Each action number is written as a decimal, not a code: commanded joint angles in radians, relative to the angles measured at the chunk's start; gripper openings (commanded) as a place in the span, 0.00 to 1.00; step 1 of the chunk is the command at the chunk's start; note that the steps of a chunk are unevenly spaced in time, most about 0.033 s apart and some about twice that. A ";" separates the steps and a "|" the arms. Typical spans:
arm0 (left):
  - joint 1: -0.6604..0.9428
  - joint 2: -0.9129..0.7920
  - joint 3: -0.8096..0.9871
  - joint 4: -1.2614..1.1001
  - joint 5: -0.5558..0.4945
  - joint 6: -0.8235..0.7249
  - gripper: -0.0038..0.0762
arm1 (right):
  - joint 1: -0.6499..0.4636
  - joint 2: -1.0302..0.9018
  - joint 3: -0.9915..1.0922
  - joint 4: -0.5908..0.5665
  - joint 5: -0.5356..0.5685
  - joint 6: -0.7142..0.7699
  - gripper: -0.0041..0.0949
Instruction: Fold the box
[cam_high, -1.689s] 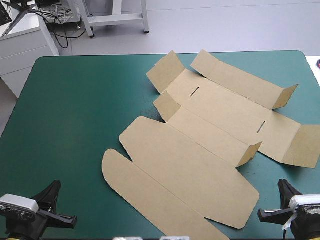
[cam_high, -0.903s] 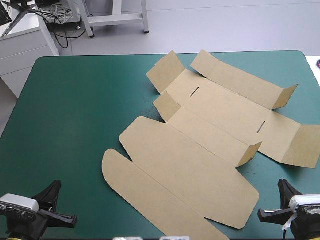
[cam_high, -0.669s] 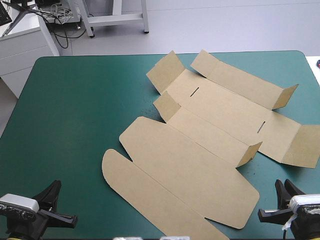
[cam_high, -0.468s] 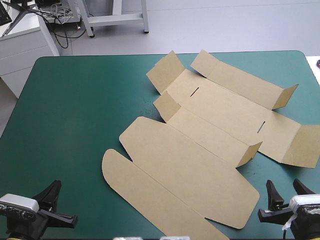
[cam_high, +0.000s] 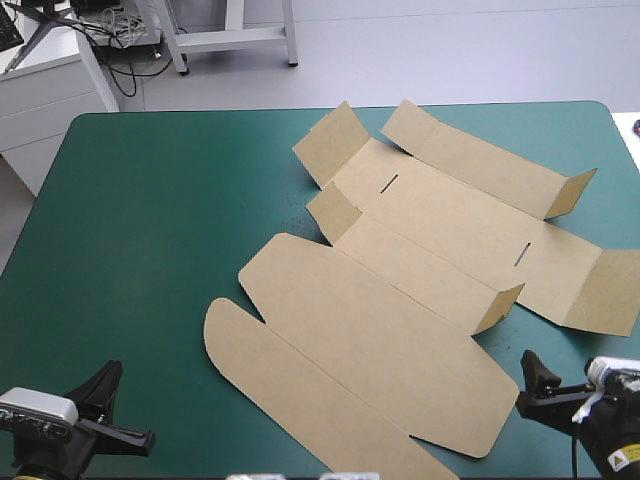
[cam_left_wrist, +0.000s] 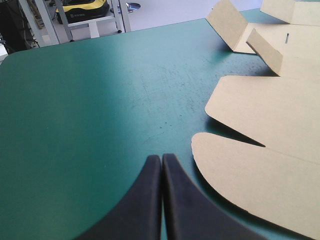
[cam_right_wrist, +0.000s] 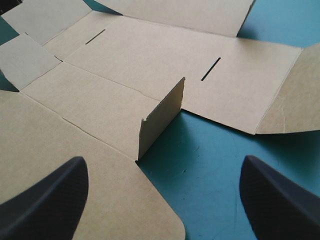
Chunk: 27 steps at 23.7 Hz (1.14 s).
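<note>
Box (cam_high: 400, 300) lies unfolded; right gripper (cam_right_wrist: 162, 167), fingers spread, faces its raised flap (cam_right_wrist: 162, 117) to grasp; left gripper (cam_left_wrist: 161, 159) rests beside, fingers together.

We can read no word, brand or number on the brown box (cam_high: 400, 330), and the one marking we find, a small yellow sticker (cam_high: 622, 460) on the right arm (cam_high: 598, 435) at the near edge of the tabletop (cam_high: 150, 250), is too small to make out.

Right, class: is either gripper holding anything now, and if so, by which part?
Nothing is held. The left gripper is shut empty over the teal-green cover, beside the box; the right gripper stands open by the box's corner, gripping nothing.
</note>
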 joint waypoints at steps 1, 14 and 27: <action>-0.006 -0.013 -0.023 -0.022 -0.075 -0.008 0.04 | -0.001 0.143 -0.085 0.009 -0.064 0.056 0.81; -0.006 -0.013 -0.023 -0.021 -0.075 -0.008 0.04 | -0.001 0.779 -0.308 0.064 -0.080 0.188 0.81; -0.006 -0.013 -0.023 -0.019 -0.075 -0.008 0.04 | -0.001 1.148 -0.364 0.225 -0.075 0.275 0.21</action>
